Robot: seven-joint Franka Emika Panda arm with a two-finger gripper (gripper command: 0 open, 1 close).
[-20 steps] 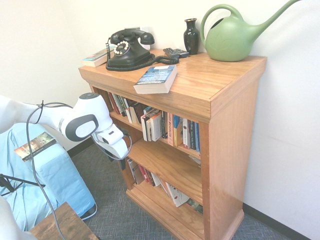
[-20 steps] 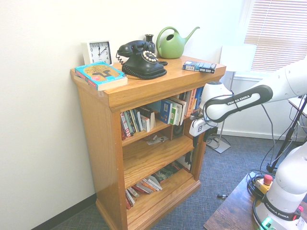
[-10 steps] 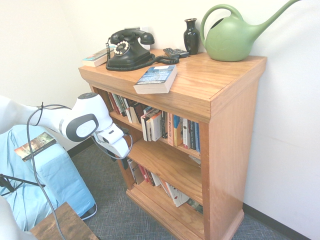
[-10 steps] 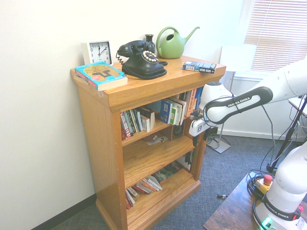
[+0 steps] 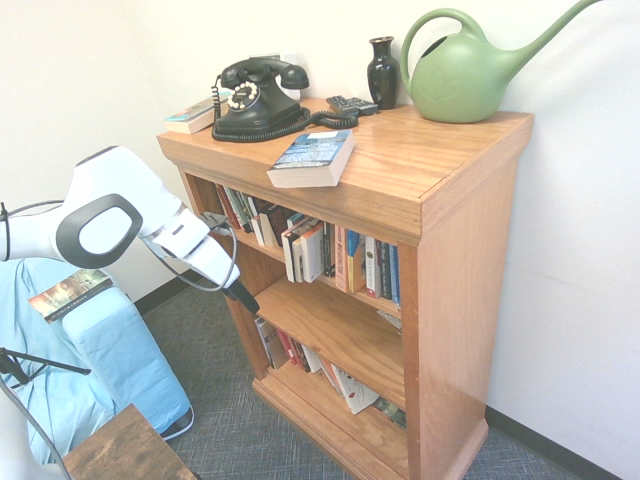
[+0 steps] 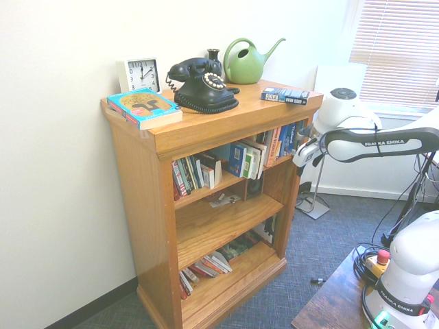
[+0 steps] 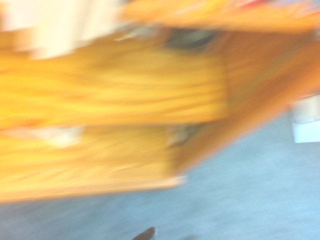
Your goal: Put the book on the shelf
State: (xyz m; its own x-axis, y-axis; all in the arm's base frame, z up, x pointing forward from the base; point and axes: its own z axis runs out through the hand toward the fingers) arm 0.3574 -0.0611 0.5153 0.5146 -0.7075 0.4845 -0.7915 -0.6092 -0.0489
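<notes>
The book [image 5: 313, 157], a thick paperback with a blue cover and a pale landscape photo, lies flat on top of the shelf [image 5: 410, 160] near its front edge. From the other side the book [image 6: 285, 95] shows blue with white text on the shelf [image 6: 206, 229]. My gripper [image 5: 243, 297] hangs tilted in front of the middle tier's left end, well below the book and touching nothing. Its jaws stand open and empty. In the second exterior view the gripper [image 6: 302, 159] sits just off the shelf's right side panel. The wrist view is a blur of orange wood [image 7: 125, 100] and grey carpet.
On top of the shelf stand a black dial phone [image 5: 258, 98], a dark vase [image 5: 382, 72], a green watering can [image 5: 465, 75], a teal book [image 6: 144, 106] and a clock [image 6: 139, 73]. Rows of books stand on the upper and bottom tiers. A blue-covered seat [image 5: 100, 350] and a dark table [image 5: 125, 450] stand nearby.
The arm has swung up and back from the shelf, its wrist now higher and further out. The gripper tilted and drew slightly away from the middle tier. The book has not moved.
</notes>
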